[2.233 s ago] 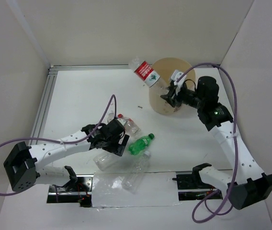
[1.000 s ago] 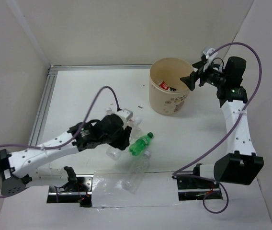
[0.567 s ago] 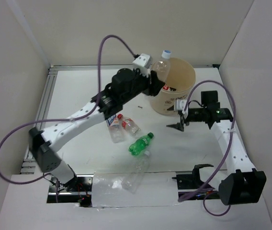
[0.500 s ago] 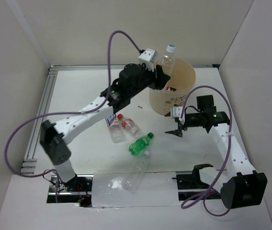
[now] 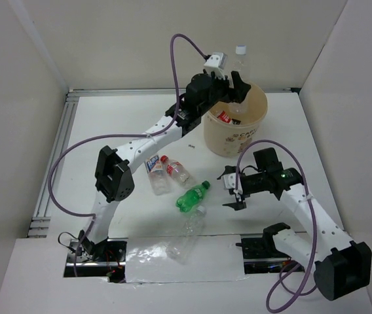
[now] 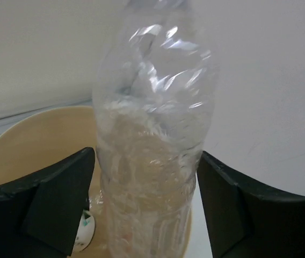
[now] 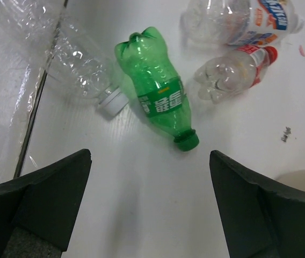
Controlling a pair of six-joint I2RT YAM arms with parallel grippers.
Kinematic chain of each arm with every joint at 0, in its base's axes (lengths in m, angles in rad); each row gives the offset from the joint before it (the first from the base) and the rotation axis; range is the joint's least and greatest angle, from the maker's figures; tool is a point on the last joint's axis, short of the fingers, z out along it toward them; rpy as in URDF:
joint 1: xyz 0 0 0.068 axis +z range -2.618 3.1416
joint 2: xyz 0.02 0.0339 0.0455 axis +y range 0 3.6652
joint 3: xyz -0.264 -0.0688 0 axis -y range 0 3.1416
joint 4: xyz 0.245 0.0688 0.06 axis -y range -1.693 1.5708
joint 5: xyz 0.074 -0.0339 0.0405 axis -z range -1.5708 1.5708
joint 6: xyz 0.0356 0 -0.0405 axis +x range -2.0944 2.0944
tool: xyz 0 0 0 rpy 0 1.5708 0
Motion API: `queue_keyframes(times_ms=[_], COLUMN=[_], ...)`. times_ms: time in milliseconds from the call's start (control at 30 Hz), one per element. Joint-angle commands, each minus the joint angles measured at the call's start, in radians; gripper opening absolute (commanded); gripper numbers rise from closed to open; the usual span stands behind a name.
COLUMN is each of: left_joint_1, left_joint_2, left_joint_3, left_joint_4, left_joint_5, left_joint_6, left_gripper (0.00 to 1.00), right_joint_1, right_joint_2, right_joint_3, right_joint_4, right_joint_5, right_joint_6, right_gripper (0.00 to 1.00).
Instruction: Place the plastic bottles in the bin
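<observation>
One bottle [image 6: 152,140] stands upright between the left pincer's [image 5: 236,87] fingers, directly above the bin [image 5: 235,140]. Other bottles [image 7: 160,97] lie on the desk [image 7: 142,204] just ahead of the right pincer [image 5: 234,190].

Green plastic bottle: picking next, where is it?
The green plastic bottle lies centre-frame, top view, between the red-capped clear bottle and white-capped clear bottle, left of the right claw.

White table [image 5: 107,131] — plain white walls [image 5: 140,39] on three sides; even light.
</observation>
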State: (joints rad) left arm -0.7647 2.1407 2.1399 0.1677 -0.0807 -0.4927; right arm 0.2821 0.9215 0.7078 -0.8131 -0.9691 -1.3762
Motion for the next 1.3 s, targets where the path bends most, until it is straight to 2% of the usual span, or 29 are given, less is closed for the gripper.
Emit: queue_keyframes(times_ms=[0, 67, 100, 167, 267, 300, 333, 367, 400, 567, 733, 800, 900, 933, 967, 1033, 1067, 1233, 1267], left_joint_1=[0.005, 0.005, 0.005, 0.005, 0.014, 0.015, 0.028, 0.044, 0.053, 0.087, 0.105, 0.117, 0.117, 0.117, 0.117, 0.128, 0.128, 0.159, 0.159], left_joint_2=[-0.004, -0.036, -0.059, -0.166, -0.402, -0.466, -0.531, -0.659, -0.721, -1.072, -1.217, -1.226, -1.191, -1.176, -1.159, -1.11, -1.081, -1.012, -0.98], left_joint_3=[0.026, -0.004, -0.018, -0.079, -0.349, -0.524, -0.613, -0.699, -0.856, -1.265, -1.399, -1.41, -1.399, -1.39, -1.39, -1.379, -1.379, -1.37, -1.37], left_joint_4=[0.003, -0.007, -0.026, -0.08, -0.091, -0.091, -0.102, -0.111, -0.129, -0.261, -0.345, -0.356, -0.381, -0.393, -0.393, -0.393, -0.367, -0.313, -0.313], left_joint_5=[-0.008, -0.008, -0.008, -0.066, -0.151, -0.166, -0.185, -0.2, -0.214, -0.272, -0.304, -0.304, -0.284, -0.284, -0.284, -0.275, -0.262, -0.2, -0.191], left_joint_6=[0.005, 0.037, 0.052, 0.087, 0.111, 0.111, 0.099, 0.083, 0.041, -0.114, -0.222, -0.251, -0.279, -0.279, -0.293, -0.302, -0.302, -0.311, -0.311], left_gripper=[0.9, 0.93, 1.0, 1.0, 1.0, 1.0, 1.0, 1.0, 1.0, 1.0, 1.0, 1.0, 1.0, 1.0, 1.0, 1.0, 1.0, 1.0, 1.0], right_joint_1=[0.101, 0.185, 0.213, 0.261, 0.319, 0.328, 0.328, 0.328, 0.328, 0.319, 0.319, 0.328, 0.328, 0.328, 0.328, 0.328, 0.328, 0.31, 0.295], right_joint_2=[0.02, 0.054, 0.068, 0.112, 0.178, 0.198, 0.22, 0.259, 0.279, 0.408, 0.507, 0.548, 0.583, 0.596, 0.596, 0.596, 0.587, 0.466, 0.432], right_joint_3=[-0.008, -0.019, -0.019, -0.019, -0.028, -0.028, -0.028, -0.028, -0.037, -0.037, -0.037, -0.037, -0.047, -0.047, -0.047, -0.019, 0.002, 0.022, 0.022], right_joint_4=[0.086, 0.13, 0.15, 0.218, 0.337, 0.366, 0.423, 0.446, 0.462, 0.489, 0.517, 0.528, 0.552, 0.552, 0.552, 0.51, 0.455, 0.319, 0.319], right_joint_5=[0.062, 0.081, 0.092, 0.113, 0.159, 0.17, 0.191, 0.205, 0.217, 0.268, 0.279, 0.29, 0.29, 0.29, 0.29, 0.279, 0.279, 0.268, 0.256], right_joint_6=[-0.026, -0.037, -0.037, -0.021, 0.037, 0.051, 0.051, 0.068, 0.068, 0.007, -0.05, -0.076, -0.095, -0.095, -0.095, -0.104, -0.104, -0.101, -0.086], right_gripper=[0.98, 0.99, 0.99, 0.99, 0.97, 0.97, 0.95, 0.94, 0.94, 0.89, 0.86, 0.86, 0.8, 0.76, 0.67, 0.57, 0.46, 0.25, 0.24])
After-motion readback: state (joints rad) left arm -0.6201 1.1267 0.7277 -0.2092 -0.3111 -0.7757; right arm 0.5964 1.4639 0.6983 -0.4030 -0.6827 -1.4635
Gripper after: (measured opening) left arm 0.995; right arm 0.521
